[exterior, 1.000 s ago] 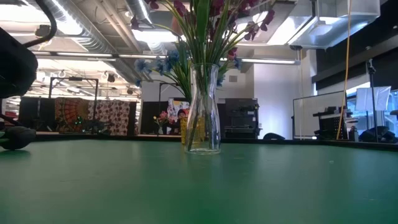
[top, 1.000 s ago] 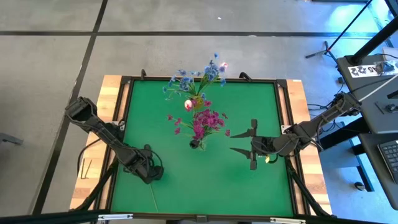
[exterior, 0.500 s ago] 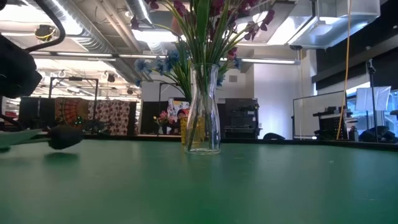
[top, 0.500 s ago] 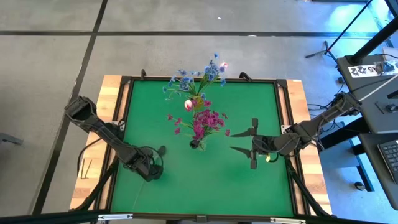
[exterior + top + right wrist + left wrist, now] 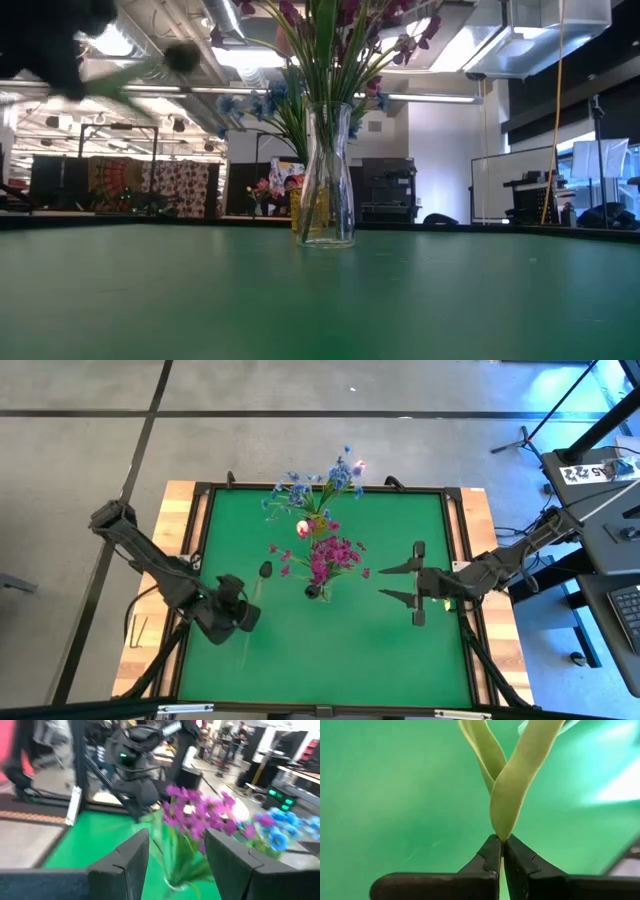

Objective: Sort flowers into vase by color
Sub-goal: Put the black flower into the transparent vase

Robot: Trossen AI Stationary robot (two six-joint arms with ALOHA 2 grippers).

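Currently: left gripper (image 5: 501, 851) clamped on thin green-stemmed, dark-budded flower (image 5: 262, 573); slender stem may slip. Right gripper (image 5: 400, 582) apart.

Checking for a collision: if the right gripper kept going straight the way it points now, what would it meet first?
Probably the magenta flowers in the vase: the right gripper, open, points across the table at them, nothing visible between. Depth is uncertain.
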